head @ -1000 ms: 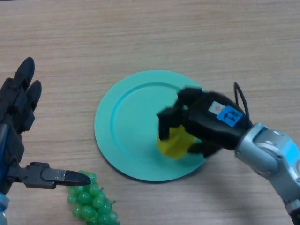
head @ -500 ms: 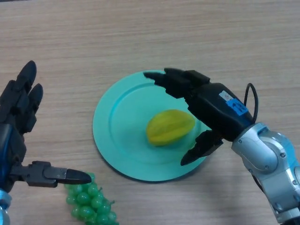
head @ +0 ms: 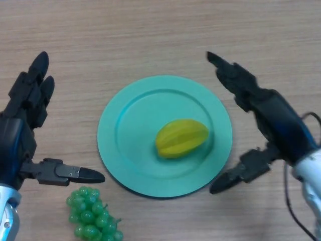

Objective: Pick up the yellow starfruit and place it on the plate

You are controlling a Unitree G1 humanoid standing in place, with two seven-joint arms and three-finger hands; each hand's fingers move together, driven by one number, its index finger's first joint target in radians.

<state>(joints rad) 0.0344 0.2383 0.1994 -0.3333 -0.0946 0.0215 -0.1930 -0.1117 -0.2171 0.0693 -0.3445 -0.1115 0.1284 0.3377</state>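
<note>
We look down on a wooden table (head: 150, 30) filling the whole head view. Toward its near edge, about midway across, lies the teal plate (head: 120, 125), flat, fully on the table.

Left hand (head: 20, 135) shows at the table's left side, fingers straight and spread, thumb pointing toward the plate; it holds nothing and sits apart from the plate's rim. Right hand (head: 271, 118) is at the right side, fingers extended toward the far edge, thumb low near the plate's near-right rim; open, empty, clear of the fruit.

Yellow starfruit (head: 181, 138) rests on the plate, slightly right of its centre, lying on its side, touching neither hand. We judge the placement done.

Green grapes (head: 93, 218) sit at the near edge, just beside the plate's near-left rim, below the left thumb.

Risks from here, as we judge them: the right thumb is close to the rim, so a careless withdrawal could clip the plate and shift it. The ridged fruit could roll if the plate is jolted. The left thumb could nudge the grapes.
</note>
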